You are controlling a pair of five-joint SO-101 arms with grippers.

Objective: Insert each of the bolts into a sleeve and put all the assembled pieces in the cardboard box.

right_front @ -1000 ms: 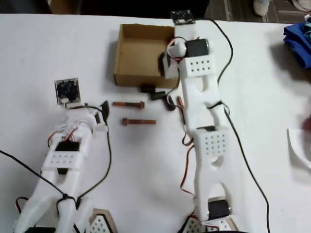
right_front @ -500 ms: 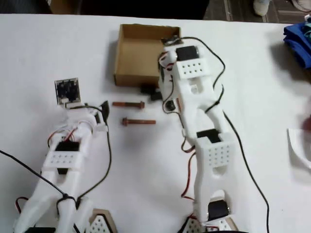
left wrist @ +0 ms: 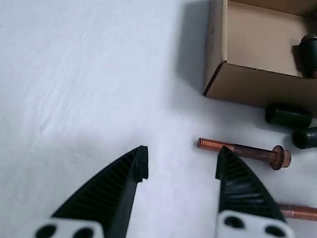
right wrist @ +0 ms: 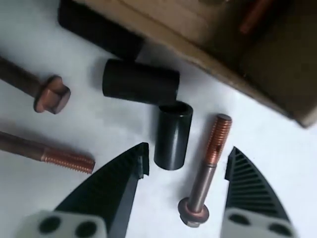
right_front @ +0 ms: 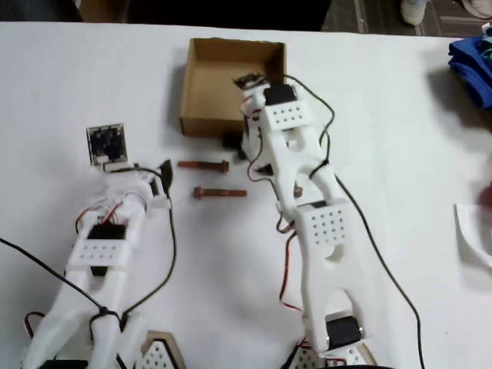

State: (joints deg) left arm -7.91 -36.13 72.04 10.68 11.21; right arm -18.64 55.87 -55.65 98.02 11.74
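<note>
From above, noted the cardboard box (right_front: 187, 92) sitting open-topped at the far side of the white worktop (right_front: 92, 69), handy to both arms for dropping finished pieces in. Saw the right arm (right_front: 327, 231) stretched forward with its wrist at the box's near wall, above the loose parts, and the left arm (right_front: 100, 254) drawn up short of them. Counted two bolts in the open here, the bolt nearer the box (right_front: 204, 164) and the second bolt (right_front: 220, 193), lying flat and roughly parallel between the arms, reachable from either side. Made out one dark sleeve (right_front: 231, 141) against the box front. From the left wrist, found the left claw (left wrist: 182, 158) spread wide and gripping nothing, one fingertip just beside the threaded end of the bolt nearer the box (left wrist: 245, 151), probably lined up for a pick. Counted two bolts and two sleeves (left wrist: 287, 115) here, the sleeves lying just outside the box wall. Could not identify the dark shape (left wrist: 308, 52) inside the box. From the right wrist, found the right claw (right wrist: 187, 157) likewise spread and empty, straddling one sleeve (right wrist: 172, 135) and a third bolt (right wrist: 204, 171), side by side but apart, thread pointing boxward. Judged this as a choice of part before any mating. Counted three sleeves and three bolts loose on the worktop, none joined. Glimpsed a copper shaft (right wrist: 255, 15) inside the box, perhaps a finished piece.
</note>
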